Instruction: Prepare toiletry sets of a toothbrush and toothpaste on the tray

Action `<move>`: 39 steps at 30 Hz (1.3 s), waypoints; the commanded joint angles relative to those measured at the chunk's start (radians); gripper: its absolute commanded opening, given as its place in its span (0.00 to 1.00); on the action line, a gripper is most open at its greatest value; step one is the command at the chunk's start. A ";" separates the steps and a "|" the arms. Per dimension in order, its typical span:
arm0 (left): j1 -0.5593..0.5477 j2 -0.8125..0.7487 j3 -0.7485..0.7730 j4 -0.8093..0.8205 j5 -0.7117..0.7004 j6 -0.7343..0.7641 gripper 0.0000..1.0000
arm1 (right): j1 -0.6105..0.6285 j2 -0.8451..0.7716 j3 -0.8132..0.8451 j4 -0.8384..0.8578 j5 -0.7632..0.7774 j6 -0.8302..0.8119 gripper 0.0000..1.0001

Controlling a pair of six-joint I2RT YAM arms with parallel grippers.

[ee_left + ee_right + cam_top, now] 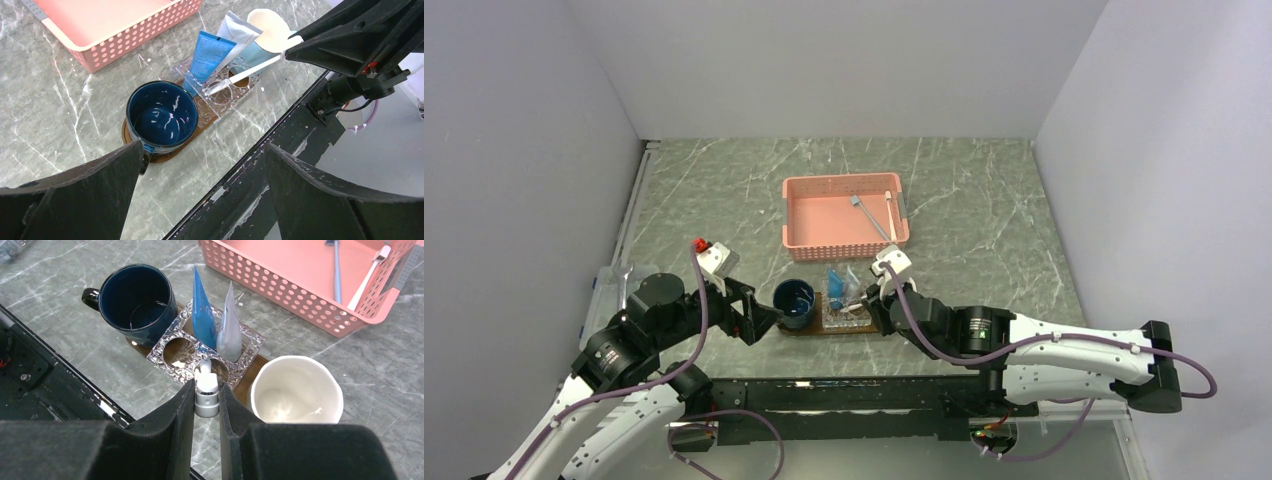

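My right gripper (pixel 206 386) is shut on the thick end of a white toothbrush (pixel 245 74). The brush slants down, its far end above the clear holder (pixel 172 332) on the brown tray (pixel 156 157). A blue toothpaste tube (pixel 202 315) and a pale tube (pixel 230 332) stand upright in that holder. The tray (pixel 809 330) lies at the near edge of the table, between both arms. My left gripper (pixel 204 147) hangs open and empty just left of the blue mug (pixel 161 117). Two more toothbrushes (pixel 367 277) lie in the pink basket (pixel 300 295).
The blue mug (pixel 795 303) stands on the tray's left end and a white mug (pixel 296 390) on its right end, close beside my right fingers. The pink basket (pixel 846 210) sits behind the tray. The black mounting rail (pixel 260 165) runs along the table's near edge.
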 commanded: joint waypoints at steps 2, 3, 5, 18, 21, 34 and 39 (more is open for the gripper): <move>0.000 -0.003 -0.005 0.048 -0.012 -0.005 0.96 | 0.022 -0.003 0.002 0.059 0.050 -0.006 0.00; 0.000 -0.003 -0.005 0.049 -0.011 -0.005 0.96 | 0.026 -0.003 0.001 0.061 0.054 -0.007 0.00; 0.000 -0.002 -0.005 0.048 -0.012 -0.005 0.96 | 0.034 -0.001 0.000 0.064 0.064 -0.010 0.00; 0.000 0.002 -0.004 0.048 -0.010 -0.004 0.96 | 0.069 0.044 0.034 0.028 0.140 -0.019 0.00; 0.000 0.001 -0.005 0.048 -0.010 -0.004 0.96 | 0.079 0.056 0.034 0.031 0.156 -0.019 0.00; 0.001 -0.003 -0.005 0.047 -0.012 -0.003 0.96 | 0.125 0.085 0.041 0.027 0.229 -0.013 0.18; 0.001 -0.002 -0.005 0.047 -0.013 -0.005 0.96 | 0.140 0.070 0.048 0.019 0.241 -0.013 0.30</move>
